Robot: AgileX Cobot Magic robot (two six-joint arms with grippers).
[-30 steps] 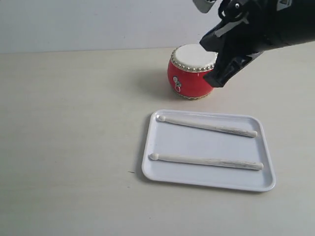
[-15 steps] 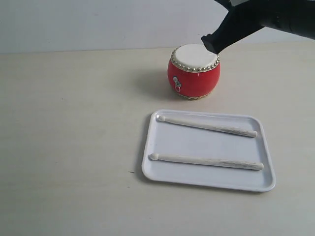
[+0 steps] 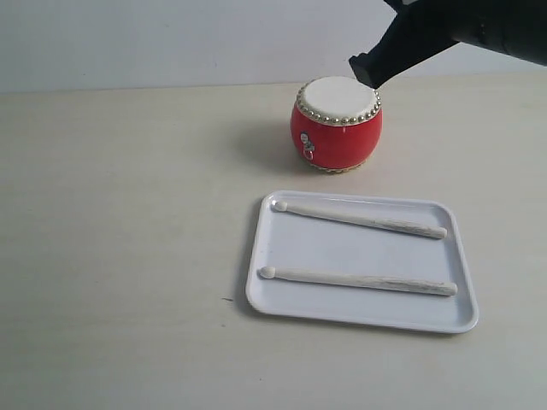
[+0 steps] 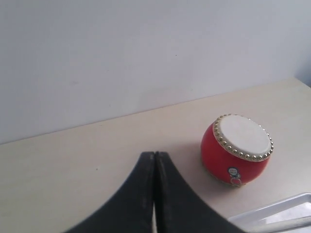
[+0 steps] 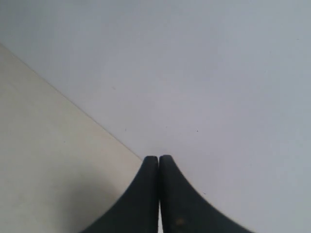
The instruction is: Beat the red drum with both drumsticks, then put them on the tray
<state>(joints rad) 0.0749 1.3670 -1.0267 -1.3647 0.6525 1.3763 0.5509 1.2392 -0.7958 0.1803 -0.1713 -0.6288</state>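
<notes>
Drumsticks point(image 3: 360, 280) lie across the tray point(image 3: 342, 248), long axes left-to-right.
Right pincer point(image 3: 363, 69), pressed together and empty, sits nearest, upper right by the red drum point(image 3: 335, 128); left pincer point(image 4: 154, 162) likewise pressed together.

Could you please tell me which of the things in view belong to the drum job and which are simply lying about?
Belong to the job:
- red drum
- far drumstick and near drumstick, both lying in the tray
- tray

Just lying about:
- no loose extras that I can see; only the table and the wall behind it
</notes>
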